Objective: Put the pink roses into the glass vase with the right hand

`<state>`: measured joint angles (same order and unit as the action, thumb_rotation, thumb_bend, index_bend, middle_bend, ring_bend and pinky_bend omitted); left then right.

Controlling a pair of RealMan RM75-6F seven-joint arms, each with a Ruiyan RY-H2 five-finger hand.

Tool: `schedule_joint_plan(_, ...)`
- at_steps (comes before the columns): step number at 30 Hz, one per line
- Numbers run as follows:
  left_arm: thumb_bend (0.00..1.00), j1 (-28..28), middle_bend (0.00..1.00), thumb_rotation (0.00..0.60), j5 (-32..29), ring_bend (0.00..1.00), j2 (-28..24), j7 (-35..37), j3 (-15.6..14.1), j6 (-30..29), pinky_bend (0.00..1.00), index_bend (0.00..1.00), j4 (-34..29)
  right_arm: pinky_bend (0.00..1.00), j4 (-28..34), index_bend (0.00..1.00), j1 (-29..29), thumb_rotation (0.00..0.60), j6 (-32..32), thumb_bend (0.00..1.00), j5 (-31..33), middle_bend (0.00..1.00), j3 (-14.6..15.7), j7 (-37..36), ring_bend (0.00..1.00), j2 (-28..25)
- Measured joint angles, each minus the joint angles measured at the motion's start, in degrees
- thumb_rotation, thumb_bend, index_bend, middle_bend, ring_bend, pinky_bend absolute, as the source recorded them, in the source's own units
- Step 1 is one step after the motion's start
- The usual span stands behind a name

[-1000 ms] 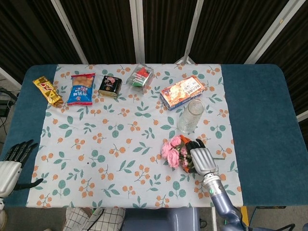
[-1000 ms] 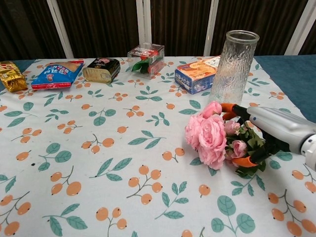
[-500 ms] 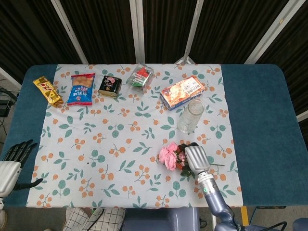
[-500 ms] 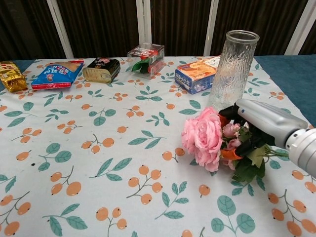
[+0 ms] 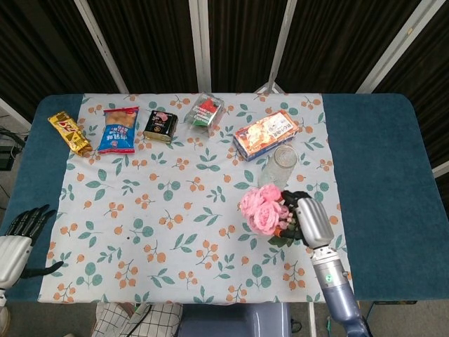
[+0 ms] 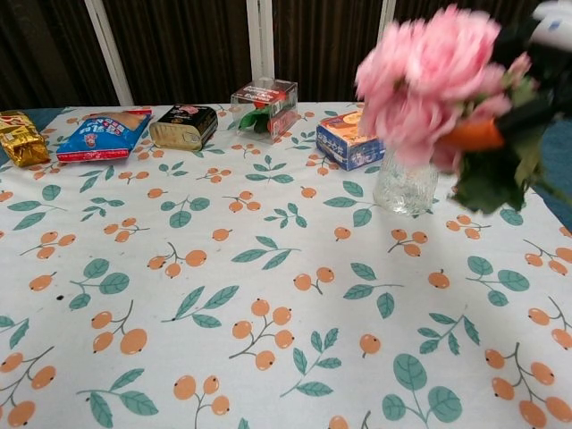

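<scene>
Lifting the pink roses (image 5: 261, 208) off the worktop (image 5: 375, 175) is done: a second ago the bunch lay flat on the cloth with my right hand (image 5: 311, 219) around its stems, and now it hangs in the air, the blooms filling the upper right of the chest view, blurred and close to the lens. From the head camera the flowers sit just in front of the glass vase (image 5: 279, 166), nearer me, their heads pointing left and the foliage tucked under the palm. The fingers (image 5: 297, 196) are wrapped around the stem end, dark against the leaves; I take the grasp to be firm, since the bunch came up whole.

What this means for the task: the pick is finished and the carry has begun, but the stems are not yet over the mouth of the vase. The bunch looks roughly sideways, so I judge I must turn the wrist until the stems point down, then bring them above the rim before lowering. The vase is tall and narrow and could tip if the foliage catches its lip.

My left hand (image 5: 17, 242) rests at the near left edge, fingers apart, holding nothing.
</scene>
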<state>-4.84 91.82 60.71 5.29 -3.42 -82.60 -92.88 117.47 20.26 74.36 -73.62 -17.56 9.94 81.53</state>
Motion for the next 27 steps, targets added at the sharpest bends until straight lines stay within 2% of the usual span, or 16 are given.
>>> schedule_joint_plan(3,0.00,0.0,0.00,0.600,0.1,0.00,0.1,-0.1,0.0,-0.1,0.00,0.00,-0.1,0.33,3.1,0.54,-0.4,0.600,2.3,0.29,0.2,0.48,-3.9,-3.2,0.52,-2.1)
schedule_joint_plan(8,0.00,0.0,0.00,0.600,0.2,0.00,0.3,-0.4,0.0,-0.1,0.00,0.00,-0.1,0.33,4.9,0.54,0.2,0.600,5.0,0.28,2.5,0.48,-11.5,-10.7,0.52,-2.5)
schedule_joint_plan(12,0.00,-0.1,0.00,0.600,0.2,0.00,0.3,-0.5,0.0,0.1,0.00,0.00,-0.1,0.33,3.7,0.54,2.3,0.600,7.4,0.29,6.3,0.48,-19.2,-18.7,0.52,-1.0)
schedule_joint_plan(15,0.00,-0.2,0.00,0.600,0.0,0.00,0.3,-0.4,0.0,0.3,0.00,0.00,-0.1,0.33,1.0,0.54,5.1,0.600,8.8,0.28,9.5,0.48,-23.7,-22.6,0.52,1.2)
schedule_joint_plan(20,0.00,-0.3,0.00,0.600,-0.3,0.00,0.3,-0.3,0.0,0.7,0.00,0.00,-0.3,0.33,-3.8,0.54,10.2,0.600,9.6,0.29,13.3,0.48,-27.9,-24.9,0.52,4.5)
schedule_joint_plan(27,0.00,-0.4,0.00,0.600,-0.2,0.00,0.2,-0.4,-0.2,1.0,0.00,0.00,-0.4,0.33,-9.2,0.54,15.0,0.600,9.3,0.29,15.7,0.48,-28.8,-24.7,0.52,7.7)
